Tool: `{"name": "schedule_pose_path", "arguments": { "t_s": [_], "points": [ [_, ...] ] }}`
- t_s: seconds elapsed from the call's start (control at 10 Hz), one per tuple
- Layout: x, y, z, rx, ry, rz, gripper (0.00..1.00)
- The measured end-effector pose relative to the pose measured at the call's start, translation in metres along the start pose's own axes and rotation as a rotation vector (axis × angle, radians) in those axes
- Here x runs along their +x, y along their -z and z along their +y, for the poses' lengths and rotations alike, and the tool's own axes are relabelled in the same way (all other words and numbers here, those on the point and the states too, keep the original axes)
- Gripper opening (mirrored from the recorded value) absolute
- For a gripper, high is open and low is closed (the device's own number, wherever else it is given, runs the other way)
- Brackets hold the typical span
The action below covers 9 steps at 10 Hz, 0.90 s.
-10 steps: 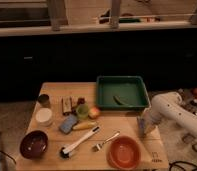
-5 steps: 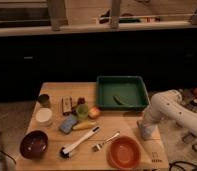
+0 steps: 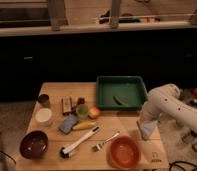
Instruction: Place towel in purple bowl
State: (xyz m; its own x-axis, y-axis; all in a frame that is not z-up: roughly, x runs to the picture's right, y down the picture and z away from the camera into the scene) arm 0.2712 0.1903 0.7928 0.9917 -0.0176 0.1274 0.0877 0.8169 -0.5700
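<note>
The towel (image 3: 149,130), a pale blue-white cloth, lies on the right side of the wooden table (image 3: 127,120), near its right edge. My gripper (image 3: 143,119) hangs from the white arm (image 3: 164,100) and points down at the towel's left top part, some way above it. The purple bowl (image 3: 33,144) stands dark and empty at the table's front left corner, far from the gripper.
A green tray (image 3: 103,95) holding a small green item stands at the back right. An orange bowl (image 3: 124,152), a fork (image 3: 105,142), a brush (image 3: 78,142), a blue sponge (image 3: 68,123), a banana, a green cup, an apple, a white cup (image 3: 43,117) and a can lie between.
The white arm has shifted slightly to the left and up over the towel. The towel and the other objects have not moved.
</note>
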Motion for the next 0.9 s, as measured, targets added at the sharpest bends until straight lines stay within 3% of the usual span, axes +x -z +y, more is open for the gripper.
{"name": "schedule_pose_path", "arguments": {
  "t_s": [0.4, 0.6, 0.9],
  "points": [
    [0.008, -0.018, 0.005, 0.016, 0.092, -0.010, 0.76],
    [0.012, -0.023, 0.008, 0.009, 0.144, -0.015, 0.80],
    [0.015, -0.027, 0.009, -0.002, 0.167, -0.023, 0.80]
  ]
}}
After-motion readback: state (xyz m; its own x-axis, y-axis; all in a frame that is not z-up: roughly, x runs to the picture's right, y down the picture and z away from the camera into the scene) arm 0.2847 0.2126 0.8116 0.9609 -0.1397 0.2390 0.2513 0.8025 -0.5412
